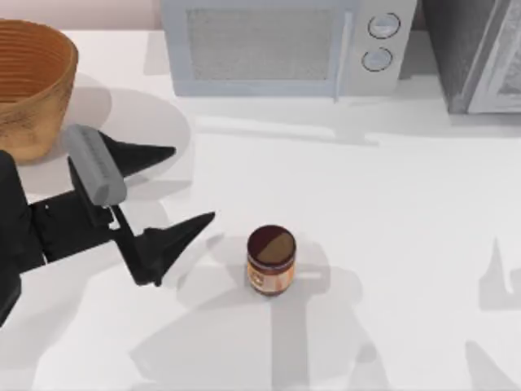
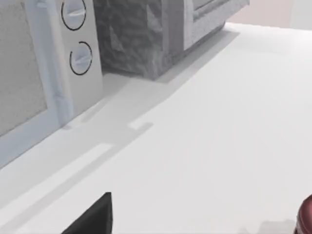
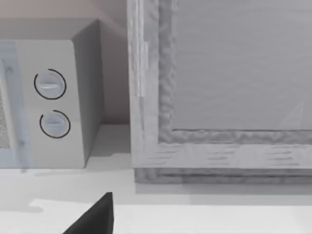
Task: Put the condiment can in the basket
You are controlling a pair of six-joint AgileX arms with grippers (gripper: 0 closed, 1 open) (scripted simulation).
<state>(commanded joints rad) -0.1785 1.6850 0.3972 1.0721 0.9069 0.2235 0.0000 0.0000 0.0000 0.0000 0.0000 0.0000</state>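
The condiment can (image 1: 271,259), a small jar with a dark maroon lid and an orange label, stands upright on the white table near the front middle. Its edge also shows in the left wrist view as the can (image 2: 306,217). My left gripper (image 1: 194,182) hovers to the can's left with its black fingers spread wide open and nothing between them; the nearer fingertip (image 1: 207,218) is a short gap from the can. The woven golden-brown basket (image 1: 28,81) stands at the far left back corner, behind the left arm. My right gripper (image 3: 95,217) faces the appliances at the back.
A white microwave (image 1: 281,45) stands along the back middle, with a grey textured cabinet (image 1: 480,53) to its right. Bare white tabletop (image 1: 391,212) stretches right of and behind the can.
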